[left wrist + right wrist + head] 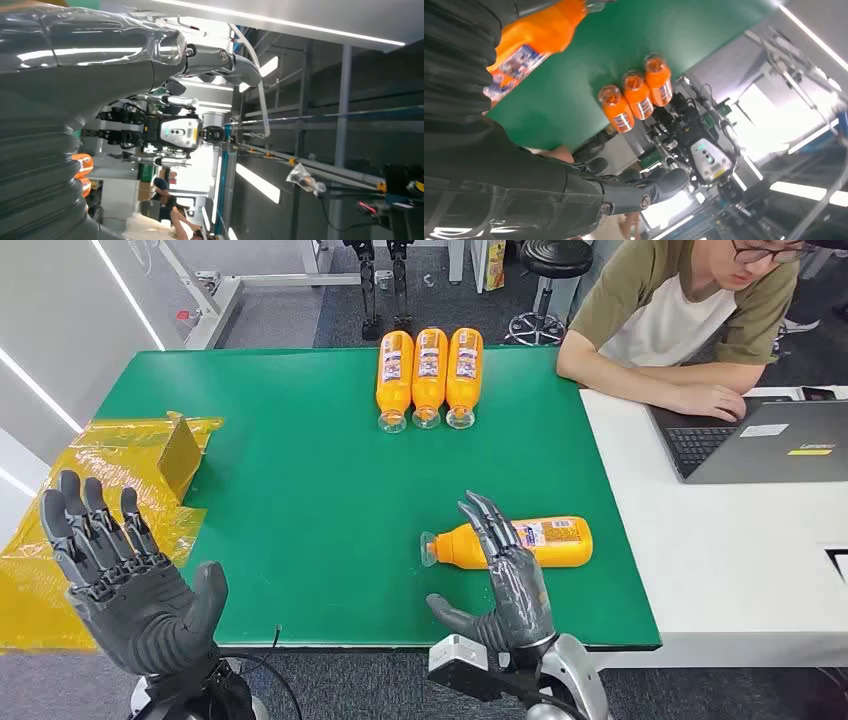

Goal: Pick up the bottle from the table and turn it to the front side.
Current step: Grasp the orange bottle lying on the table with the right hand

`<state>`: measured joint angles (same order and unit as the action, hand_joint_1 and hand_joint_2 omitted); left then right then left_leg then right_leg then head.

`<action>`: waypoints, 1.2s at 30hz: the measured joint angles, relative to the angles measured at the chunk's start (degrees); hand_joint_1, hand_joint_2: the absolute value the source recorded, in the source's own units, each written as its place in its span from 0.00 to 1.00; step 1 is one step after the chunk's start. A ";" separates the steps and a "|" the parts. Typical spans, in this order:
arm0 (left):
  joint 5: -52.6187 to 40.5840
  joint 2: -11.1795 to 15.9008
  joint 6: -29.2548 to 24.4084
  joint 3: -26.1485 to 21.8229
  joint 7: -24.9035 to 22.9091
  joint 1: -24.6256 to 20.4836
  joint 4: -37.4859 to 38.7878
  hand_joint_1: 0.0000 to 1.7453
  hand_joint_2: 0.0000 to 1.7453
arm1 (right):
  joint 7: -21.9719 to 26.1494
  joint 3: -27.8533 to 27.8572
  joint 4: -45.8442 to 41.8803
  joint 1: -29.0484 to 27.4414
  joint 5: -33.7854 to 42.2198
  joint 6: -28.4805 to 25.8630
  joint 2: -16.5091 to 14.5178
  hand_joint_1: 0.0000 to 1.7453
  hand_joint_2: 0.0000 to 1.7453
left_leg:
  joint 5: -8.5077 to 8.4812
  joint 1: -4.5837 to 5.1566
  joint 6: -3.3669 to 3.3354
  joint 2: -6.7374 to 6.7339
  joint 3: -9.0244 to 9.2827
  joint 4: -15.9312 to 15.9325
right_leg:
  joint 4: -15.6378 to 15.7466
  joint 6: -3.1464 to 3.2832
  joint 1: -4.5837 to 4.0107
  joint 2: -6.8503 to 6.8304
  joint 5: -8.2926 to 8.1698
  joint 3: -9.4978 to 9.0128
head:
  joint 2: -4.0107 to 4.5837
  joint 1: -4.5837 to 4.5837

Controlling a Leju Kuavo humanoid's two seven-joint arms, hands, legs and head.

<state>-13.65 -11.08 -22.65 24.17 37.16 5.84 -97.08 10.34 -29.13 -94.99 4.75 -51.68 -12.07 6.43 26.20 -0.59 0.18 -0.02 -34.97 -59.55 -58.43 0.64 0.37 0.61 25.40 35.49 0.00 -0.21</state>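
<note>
Bottle (520, 543) lies on its side on the green table (300, 500), at about 5 o'clock from the table's middle, cap end pointing to 9 o'clock and label partly up. The right hand (500, 580) hovers at its near side, fingers spread and reaching over the neck end, holding nothing; whether the fingertips touch the bottle I cannot tell. The left hand (125, 575) is raised off the near left corner at 8 o'clock, fingers apart, empty.

By my reading the reach is in hand and the grasp is not yet made. Next the right hand should settle over the bottle's body and close round it, then lift and roll it until the front label faces up.

Three more bottles (430, 375) lie side by side at 12 o'clock, close together. Yellow wrapping (110, 455) with a box sits at 9 o'clock. A person (690, 320) works at a laptop (770, 440) at 2 o'clock. Nothing stands between hand and bottle.
</note>
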 joint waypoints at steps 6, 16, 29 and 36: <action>0.56 0.39 1.15 -0.05 0.04 -0.93 0.69 0.00 1.00 | -2.13 0.15 5.95 9.30 6.22 16.83 7.80 0.00 1.00 | -0.06 0.02 -0.10 0.09 -0.05 -0.06 | 0.01 -0.10 0.02 -0.06 -0.07 0.00 | 0.00 0.00; 1.45 0.90 2.02 -0.07 -1.02 -2.09 1.01 0.00 1.00 | -3.46 -3.80 17.18 23.92 13.59 33.49 18.78 0.00 1.00 | -0.09 0.02 -0.13 0.22 -0.10 -0.09 | 0.00 -0.17 0.05 -0.17 -0.12 0.00 | 0.00 0.01; 1.81 0.90 2.01 -0.07 -1.10 -2.67 1.33 0.00 1.00 | -4.08 -7.52 21.29 26.91 14.68 34.56 21.15 0.00 1.00 | -0.06 0.02 -0.15 0.22 -0.11 -0.08 | 0.01 -0.21 0.03 -0.17 -0.06 0.01 | 0.00 0.01; 2.55 0.92 1.55 -0.07 -2.24 -4.00 1.68 0.00 1.00 | -4.70 -14.43 25.05 31.80 18.60 40.29 23.37 0.00 1.00 | -0.06 0.03 -0.16 0.22 -0.11 -0.09 | 0.01 -0.22 0.04 -0.17 -0.07 0.01 | 0.00 0.02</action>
<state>-11.10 -10.16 -21.11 24.11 34.92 1.84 -95.40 5.63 -43.57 -69.94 36.56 -33.08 28.22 29.80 26.13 -0.56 0.02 0.19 -35.09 -59.64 -58.42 0.42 0.42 0.44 25.33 35.49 0.00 -0.19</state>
